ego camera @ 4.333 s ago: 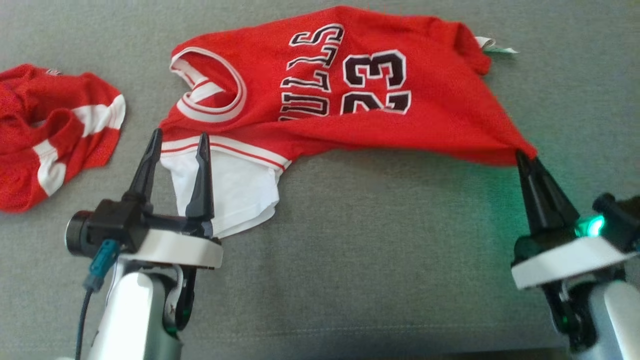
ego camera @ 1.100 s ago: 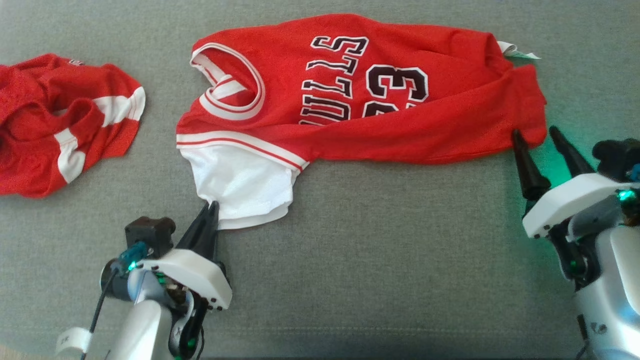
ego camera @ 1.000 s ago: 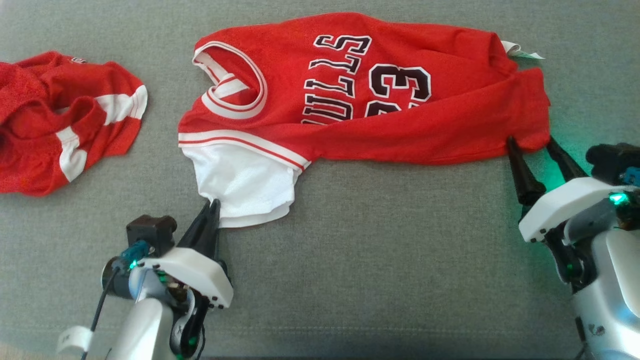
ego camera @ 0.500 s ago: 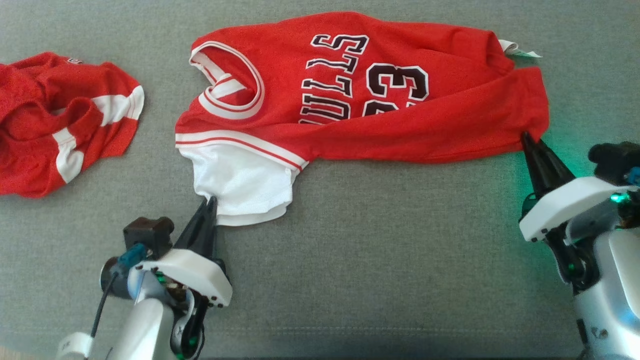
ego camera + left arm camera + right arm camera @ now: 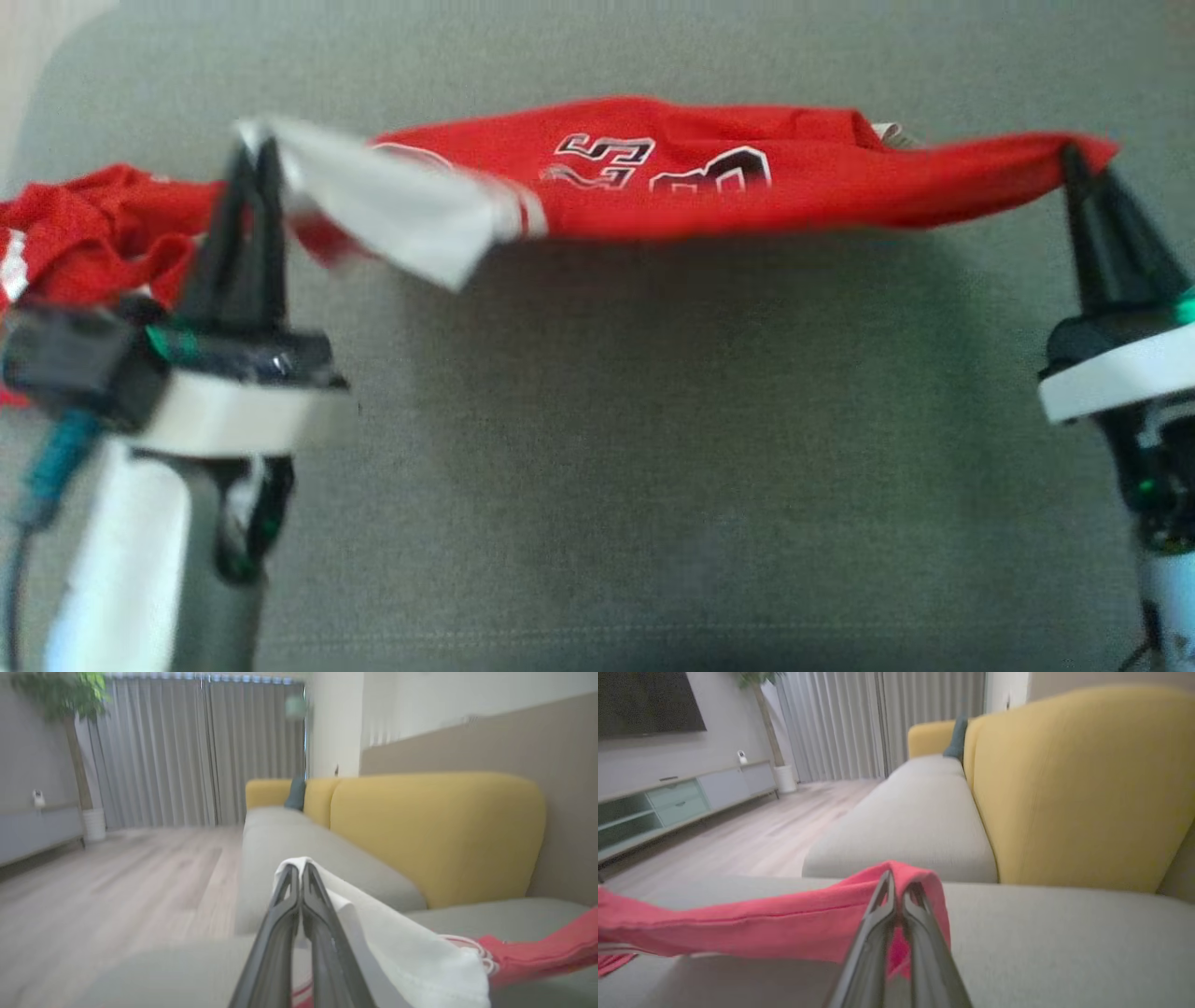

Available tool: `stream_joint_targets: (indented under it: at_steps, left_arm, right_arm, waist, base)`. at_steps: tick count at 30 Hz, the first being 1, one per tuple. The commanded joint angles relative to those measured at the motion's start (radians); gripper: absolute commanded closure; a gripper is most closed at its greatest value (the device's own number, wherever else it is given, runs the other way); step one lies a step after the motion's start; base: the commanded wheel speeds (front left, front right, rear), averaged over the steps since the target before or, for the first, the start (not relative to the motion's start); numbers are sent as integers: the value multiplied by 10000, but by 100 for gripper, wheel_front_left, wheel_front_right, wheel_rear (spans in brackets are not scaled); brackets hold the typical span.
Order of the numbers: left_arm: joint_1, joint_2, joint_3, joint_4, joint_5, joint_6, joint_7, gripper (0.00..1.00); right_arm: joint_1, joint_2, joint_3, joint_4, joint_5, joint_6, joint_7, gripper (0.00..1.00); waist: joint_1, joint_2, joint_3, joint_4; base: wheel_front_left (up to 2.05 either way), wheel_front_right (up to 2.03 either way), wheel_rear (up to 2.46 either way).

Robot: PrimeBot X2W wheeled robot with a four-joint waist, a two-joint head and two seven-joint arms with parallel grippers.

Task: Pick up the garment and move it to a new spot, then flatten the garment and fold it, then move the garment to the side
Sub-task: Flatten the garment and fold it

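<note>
The left tool has its two dark fingers pressed together, pinching the edge of the white sleeve of the red jersey. In the left wrist view the white cloth wraps over the tips of this tool and falls away to its right, where it joins the red cloth.

The right tool is likewise clamped to a point, with a corner of the jersey's red hem caught between its fingers. In the right wrist view the red fabric folds over the tips of that tool and runs off to its left in a long band.

The jersey hangs stretched between the two tools, and its near edge is lifted off the grey sofa seat, which shows a soft shadow beneath it. The black and white lettering and number lie on the upper face, about midway between the tools and just beyond their tips. Whether the far edge touches the cushion cannot be told.

Outward of the left tool, on its far left side, a second red garment with white stripes lies crumpled on the seat, apart from the jersey.

Ahead of both tools rises the yellow backrest. Further off are a wooden floor, grey curtains, a potted plant and a low cabinet.
</note>
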Motion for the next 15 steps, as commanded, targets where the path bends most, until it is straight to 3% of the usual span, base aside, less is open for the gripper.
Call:
stream_joint_targets:
  at_steps: [1, 8, 15]
  left_arm:
    - [-644, 306, 443, -512, 56, -4, 96, 100]
    - [-2934, 783, 529, -1234, 244, -192, 952, 100]
    - [-4822, 837, 245, -365, 42, -560, 1591, 100]
  right_arm:
    - [-498, -182, 38, -545, -60, -7, 77, 100]
    - [-1424, -301, -498, -1830, -90, -7, 837, 100]
    - [-2012, -305, -682, -2130, 140, -7, 1322, 100]
  waist:
    - [0, 0, -394, -79]
    - [0, 0, -1329, -249]
    - [0, 0, -2019, -410]
  base:
    - [0, 0, 0]
    - [0, 0, 0]
    - [0, 0, 0]
